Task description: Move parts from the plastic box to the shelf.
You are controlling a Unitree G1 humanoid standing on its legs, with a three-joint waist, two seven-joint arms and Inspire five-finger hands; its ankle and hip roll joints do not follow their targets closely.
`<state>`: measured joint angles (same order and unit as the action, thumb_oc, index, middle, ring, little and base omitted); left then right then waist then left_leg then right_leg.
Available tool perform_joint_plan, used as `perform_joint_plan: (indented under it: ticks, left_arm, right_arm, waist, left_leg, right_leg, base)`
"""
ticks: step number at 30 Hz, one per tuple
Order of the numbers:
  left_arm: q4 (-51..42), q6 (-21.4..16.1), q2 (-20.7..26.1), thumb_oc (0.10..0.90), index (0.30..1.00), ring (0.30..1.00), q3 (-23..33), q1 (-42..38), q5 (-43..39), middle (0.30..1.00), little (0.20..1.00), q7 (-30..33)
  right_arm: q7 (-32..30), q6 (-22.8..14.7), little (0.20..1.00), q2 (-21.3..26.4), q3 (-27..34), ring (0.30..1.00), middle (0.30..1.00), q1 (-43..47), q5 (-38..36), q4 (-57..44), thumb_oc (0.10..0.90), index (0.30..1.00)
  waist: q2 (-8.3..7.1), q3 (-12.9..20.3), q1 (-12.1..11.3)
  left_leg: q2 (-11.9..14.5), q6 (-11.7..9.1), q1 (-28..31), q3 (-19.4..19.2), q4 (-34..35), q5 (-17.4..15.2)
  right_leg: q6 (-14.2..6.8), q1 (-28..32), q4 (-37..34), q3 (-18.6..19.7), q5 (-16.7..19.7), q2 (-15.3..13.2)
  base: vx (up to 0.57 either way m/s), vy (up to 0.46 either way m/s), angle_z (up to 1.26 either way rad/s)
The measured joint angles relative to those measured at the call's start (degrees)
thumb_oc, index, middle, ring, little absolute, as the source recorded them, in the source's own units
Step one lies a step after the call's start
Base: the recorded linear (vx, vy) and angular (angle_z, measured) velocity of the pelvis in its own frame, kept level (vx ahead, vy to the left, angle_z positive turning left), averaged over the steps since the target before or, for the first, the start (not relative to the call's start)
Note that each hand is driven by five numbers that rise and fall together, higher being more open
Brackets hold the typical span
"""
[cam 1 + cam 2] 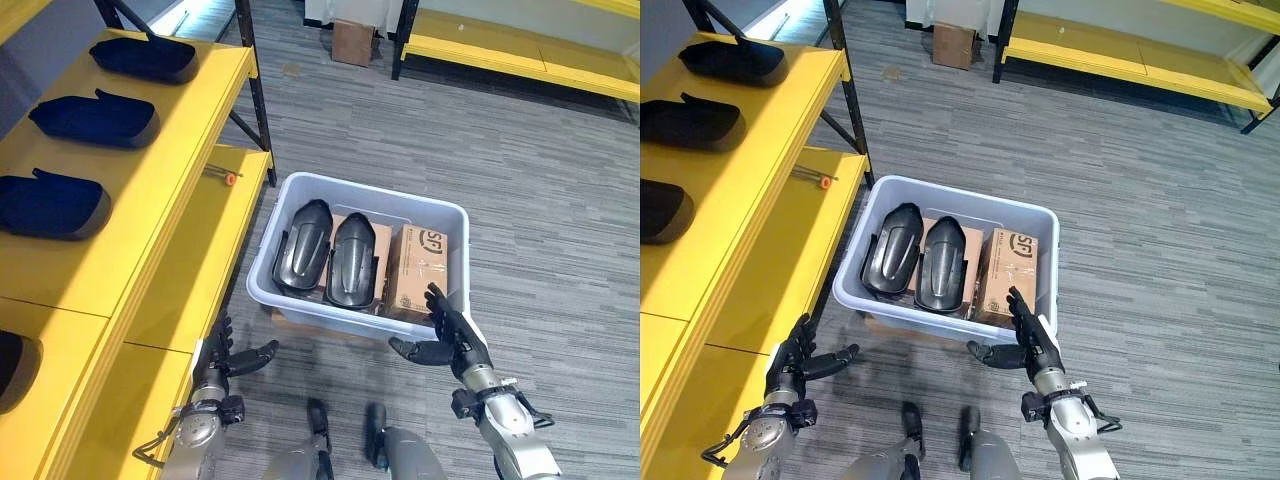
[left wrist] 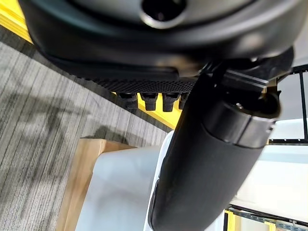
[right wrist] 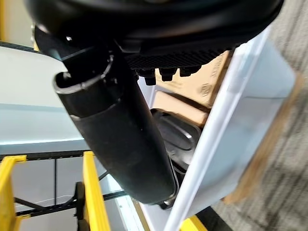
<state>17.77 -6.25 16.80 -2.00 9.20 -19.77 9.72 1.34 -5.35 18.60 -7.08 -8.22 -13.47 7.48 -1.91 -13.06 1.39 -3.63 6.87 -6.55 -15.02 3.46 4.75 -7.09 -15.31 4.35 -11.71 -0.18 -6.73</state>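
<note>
Both of my hands hover with fingers spread, holding nothing: my right hand at the near right corner of the plastic box, my left hand near its near left corner. Two dark parts lie inside beside a cardboard carton. Similar parts sit along the yellow shelf.

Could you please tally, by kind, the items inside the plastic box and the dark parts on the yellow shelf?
Dark parts in the plastic box: 2
Cardboard boxes in it: 2
Dark parts on the yellow shelf: 4
Total: 8
</note>
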Motion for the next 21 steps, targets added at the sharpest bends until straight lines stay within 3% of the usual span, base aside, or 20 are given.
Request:
perform_joint_plan:
  ticks: [1,2,4,6,11,13,14,15,16,17,18,19,20,21]
  left_arm:
    - [-0.3,0.0,-0.3,0.900,1.000,1.000,0.0,2.7,1.0,1.000,1.000,-0.5]
    - [-0.5,0.0,-0.4,0.900,1.000,1.000,0.1,3.8,1.1,1.000,1.000,-0.4]
    - [-0.8,0.0,-2.0,0.900,1.000,1.000,1.3,4.9,1.1,1.000,1.000,-0.4]
    - [-1.3,0.0,-2.5,0.900,1.000,1.000,1.1,5.3,1.1,1.000,1.000,-0.6]
    - [-2.2,0.1,-2.5,0.900,1.000,1.000,-1.5,4.7,2.2,1.000,1.000,-1.8]
    - [-2.3,0.1,-2.4,0.900,1.000,1.000,-1.7,4.2,2.2,1.000,1.000,-1.8]
    - [-2.0,0.0,-2.2,0.900,1.000,1.000,-1.2,3.2,2.1,1.000,1.000,-2.1]
    - [-2.1,0.0,-2.2,0.900,1.000,1.000,-0.3,1.9,2.1,1.000,1.000,-2.4]
    - [-2.0,0.0,-2.4,0.900,1.000,1.000,-0.3,2.2,2.1,1.000,1.000,-2.4]
    - [-1.8,0.1,-2.4,0.900,1.000,1.000,-0.2,3.0,2.0,1.000,1.000,-2.3]
    - [-0.8,0.1,-2.3,0.900,1.000,1.000,0.2,3.0,2.0,1.000,1.000,-2.0]
    - [0.0,-0.1,-4.1,0.900,1.000,1.000,0.2,2.8,2.0,1.000,1.000,-1.2]
    - [0.0,-0.2,-3.6,0.900,1.000,1.000,-0.1,1.8,2.1,1.000,1.000,-1.7]
    - [1.4,0.9,-4.3,0.900,1.000,1.000,-0.8,-0.6,2.0,1.000,1.000,-1.7]
  right_arm:
    - [0.3,0.1,1.000,0.1,0.0,1.000,1.000,-2.5,1.1,-0.1,0.900,1.000]
    - [0.2,0.3,1.000,0.4,0.1,1.000,1.000,-3.1,1.8,-0.1,0.900,1.000]
    - [0.4,0.3,1.000,0.8,1.4,1.000,1.000,-3.0,2.2,-0.1,0.900,1.000]
    - [0.2,0.4,1.000,2.0,2.7,1.000,1.000,-3.3,2.9,-0.1,0.900,1.000]
    - [0.4,0.4,1.000,2.1,3.4,1.000,1.000,-4.4,3.0,-0.1,0.900,1.000]
    - [0.5,0.4,1.000,2.1,3.4,1.000,1.000,-4.6,2.9,-0.1,0.900,1.000]
    - [0.4,0.4,1.000,2.2,3.3,1.000,1.000,-4.4,2.7,0.0,0.900,1.000]
    - [0.5,0.3,1.000,2.6,3.5,1.000,1.000,-4.2,2.8,-0.5,0.900,1.000]
    - [0.4,0.1,1.000,3.2,3.6,1.000,1.000,-3.9,2.8,-0.5,0.900,1.000]
    - [0.4,0.0,1.000,3.4,3.4,1.000,1.000,-3.3,2.9,-0.5,0.900,1.000]
    - [0.1,-0.1,1.000,2.7,3.4,1.000,1.000,-2.3,3.2,-0.3,0.900,1.000]
    - [-0.2,-0.8,1.000,3.8,3.5,1.000,1.000,0.1,3.3,-0.7,0.900,1.000]
    - [-0.6,-1.2,1.000,4.1,4.2,1.000,1.000,-0.3,3.3,-1.9,0.900,1.000]
    - [-1.1,-1.1,1.000,4.6,5.2,1.000,1.000,-0.4,3.3,-1.8,0.900,1.000]
  waist:
    - [0.08,0.4,0.0]
    - [0.45,0.7,-0.1]
    - [1.26,1.7,0.0]
    - [1.36,3.0,0.2]
    - [2.28,4.0,1.8]
    - [2.54,3.9,1.7]
    - [1.66,3.4,1.3]
    - [0.33,2.3,0.8]
    - [0.31,1.6,-0.4]
    - [-0.26,1.1,-0.6]
    - [-0.11,1.3,-0.2]
    - [3.06,0.6,-0.5]
    - [1.98,-0.3,0.2]
    - [2.91,-1.0,0.7]
  left_leg:
    - [-0.5,-0.7,3.1,0.2,1.4,-0.3]
    - [-0.3,-0.9,3.7,0.0,1.4,-0.5]
    - [0.4,-2.0,3.7,-0.3,1.4,-0.9]
    - [1.5,-4.3,4.9,0.2,1.2,-1.5]
    - [5.0,-7.3,6.8,0.4,0.7,-1.9]
    - [6.7,-8.5,3.4,0.6,-7.2,-4.8]
    - [7.5,-10.2,-2.7,3.4,-19.0,-5.6]
    - [7.8,-13.3,-11.1,7.6,-34.8,-3.5]
    - [7.5,-14.1,-13.2,11.3,-39.5,-4.0]
    - [7.2,-14.1,-13.8,14.8,-37.8,-5.6]
    - [8.3,-13.0,-11.8,16.2,-29.8,-6.0]
    - [18.5,-15.0,-6.3,20.2,-9.1,-3.6]
    - [19.8,-15.9,-5.0,20.7,-6.9,-3.2]
    - [21.8,-16.7,-5.2,22.1,-6.0,-2.7]
  right_leg:
    - [1.5,3.6,-2.8,1.9,3.8,0.5]
    - [1.6,4.7,-4.1,2.3,5.4,0.6]
    - [1.4,5.2,-5.7,-1.1,7.3,0.3]
    - [3.9,7.9,-9.3,-1.2,11.1,2.1]
    - [6.4,9.9,-9.3,-1.4,8.9,5.5]
    - [7.9,9.7,-8.5,-1.3,7.9,6.2]
    - [10.3,8.2,-5.8,-1.4,6.3,6.5]
    - [12.4,6.3,-2.2,-0.8,4.7,5.2]
    - [12.5,6.5,-1.7,0.1,4.6,5.6]
    - [11.9,6.8,-2.0,1.0,4.4,5.8]
    - [10.5,7.1,-3.5,1.7,3.6,6.3]
    - [9.5,4.1,5.3,1.8,-1.3,9.4]
    - [14.5,4.8,6.7,1.7,-1.4,7.8]
    - [11.4,4.9,6.5,1.1,-2.1,8.1]
  base:
    - [0.09,-0.021,0.26]
    - [0.06,-0.032,-0.03]
    - [0.06,-0.086,-0.11]
    - [0.06,-0.097,-0.03]
    - [0.02,-0.162,-0.05]
    - [-0.12,-0.175,0.02]
    - [-0.11,-0.118,0.17]
    - [-0.01,0.002,-0.03]
    - [0.06,0.041,-0.33]
    - [0.15,0.139,-0.59]
    - [0.14,0.140,-1.18]
    - [0.12,0.167,-0.98]
    - [0.06,0.146,-0.74]
    - [0.06,0.194,-0.03]
